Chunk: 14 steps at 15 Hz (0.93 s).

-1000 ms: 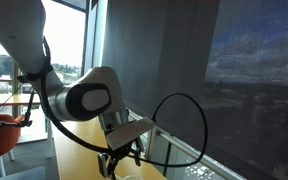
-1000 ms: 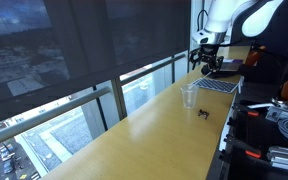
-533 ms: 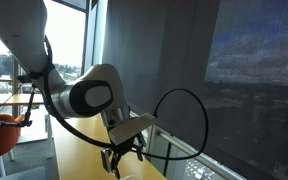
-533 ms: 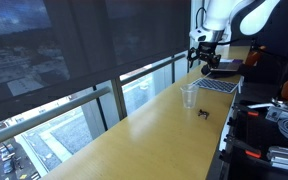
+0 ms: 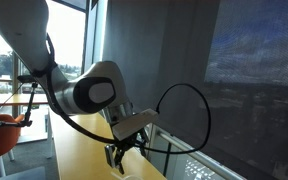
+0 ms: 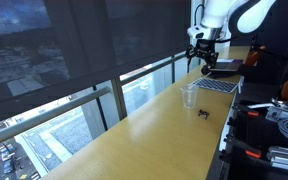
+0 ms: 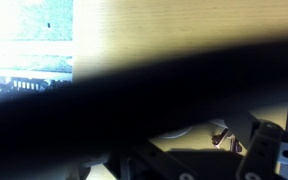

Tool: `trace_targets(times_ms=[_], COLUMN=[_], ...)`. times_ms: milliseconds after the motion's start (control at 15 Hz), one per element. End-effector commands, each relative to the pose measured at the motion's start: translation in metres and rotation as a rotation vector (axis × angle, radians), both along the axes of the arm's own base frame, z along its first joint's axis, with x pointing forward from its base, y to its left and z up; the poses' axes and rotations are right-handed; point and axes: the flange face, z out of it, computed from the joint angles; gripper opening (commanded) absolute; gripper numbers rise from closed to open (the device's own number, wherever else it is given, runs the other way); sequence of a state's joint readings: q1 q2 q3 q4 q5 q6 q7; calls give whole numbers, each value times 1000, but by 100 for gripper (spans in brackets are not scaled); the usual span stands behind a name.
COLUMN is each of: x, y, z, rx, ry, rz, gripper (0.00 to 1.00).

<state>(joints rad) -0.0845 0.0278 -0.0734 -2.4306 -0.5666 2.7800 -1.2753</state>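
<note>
My gripper [image 6: 202, 56] hangs open above the far end of a long wooden counter [image 6: 134, 140], with nothing between its fingers. In an exterior view the gripper [image 5: 122, 158] shows its dark fingers spread, pointing down. A clear plastic cup [image 6: 189, 96] stands upright on the counter, nearer the camera than the gripper and below it. A small black object [image 6: 203, 112] lies just beside the cup. The wrist view is largely blocked by the blurred black cable; part of the cup rim [image 7: 179, 131] and the small object [image 7: 220, 137] show on the lit wood.
An open laptop [image 6: 217, 85] lies on the counter under the gripper's side. A black cable [image 5: 189, 105] loops from the wrist. Shaded windows and a railing [image 6: 104, 95] run along the counter. Cables and boxes [image 6: 274, 130] fill the shelf beside it.
The gripper has risen a little and shifted slightly toward the window. The cup and the small black object have not moved.
</note>
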Motion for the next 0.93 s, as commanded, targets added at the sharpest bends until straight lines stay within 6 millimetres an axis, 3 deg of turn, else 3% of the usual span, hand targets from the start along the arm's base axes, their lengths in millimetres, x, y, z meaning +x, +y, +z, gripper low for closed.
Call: trace_targets(times_ms=[0,867], x=[-13,-46], y=[12,45], z=[6,12], rx=[-14,-43], ry=[11,21], rz=[-8,9], gripper=[100,100])
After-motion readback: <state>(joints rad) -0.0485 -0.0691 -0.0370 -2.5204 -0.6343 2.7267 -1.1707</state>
